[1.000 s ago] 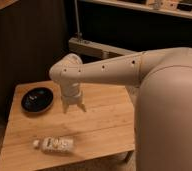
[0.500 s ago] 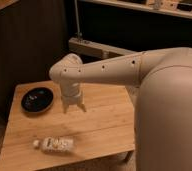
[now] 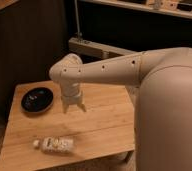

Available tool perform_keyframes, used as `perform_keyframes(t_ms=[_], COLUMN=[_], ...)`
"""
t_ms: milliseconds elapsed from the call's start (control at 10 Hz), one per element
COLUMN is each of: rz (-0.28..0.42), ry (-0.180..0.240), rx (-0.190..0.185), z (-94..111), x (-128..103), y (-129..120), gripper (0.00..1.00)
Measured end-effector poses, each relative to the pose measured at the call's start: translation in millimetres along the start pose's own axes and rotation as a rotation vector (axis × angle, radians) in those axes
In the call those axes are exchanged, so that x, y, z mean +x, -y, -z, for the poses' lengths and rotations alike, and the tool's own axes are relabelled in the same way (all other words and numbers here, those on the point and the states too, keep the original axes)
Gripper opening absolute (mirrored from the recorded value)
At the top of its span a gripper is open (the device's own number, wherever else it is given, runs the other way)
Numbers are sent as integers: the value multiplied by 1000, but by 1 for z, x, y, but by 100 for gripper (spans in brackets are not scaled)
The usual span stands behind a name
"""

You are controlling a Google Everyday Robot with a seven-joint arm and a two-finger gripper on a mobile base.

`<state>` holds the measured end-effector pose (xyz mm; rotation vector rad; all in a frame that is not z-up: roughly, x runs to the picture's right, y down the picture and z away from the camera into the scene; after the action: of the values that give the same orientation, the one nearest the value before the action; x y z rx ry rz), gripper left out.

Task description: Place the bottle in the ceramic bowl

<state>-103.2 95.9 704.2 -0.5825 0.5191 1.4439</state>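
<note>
Plainly, the grasp is the risk: the bottle (image 3: 54, 145) lies on its side at lower left of the table (image 3: 109, 125) and could roll or slip from the 2 fingers. A low carry might clip the bowl (image 3: 37, 100) at left. The gripper (image 3: 74, 106) hangs mid-frame, spread wide, empty, touching nothing.

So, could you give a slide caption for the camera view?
Open tool hangs above the wooden table, beside the ceramic bowl; the bottle lies nearer the camera.
</note>
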Motion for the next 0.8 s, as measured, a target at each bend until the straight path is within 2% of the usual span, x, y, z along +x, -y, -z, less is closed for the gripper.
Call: perform_keyframes(t_ms=[100,300,400,700,800], rz=[2,78,171,519,597], ry=[0,-6,-8,-18,-15], rx=[0,16,25,26,24], z=[0,-2,-4,-8,-9], x=[0,3,7,41,46], y=[-1,-12,-26,-70,-81], gripper=[65,65,65,65,65])
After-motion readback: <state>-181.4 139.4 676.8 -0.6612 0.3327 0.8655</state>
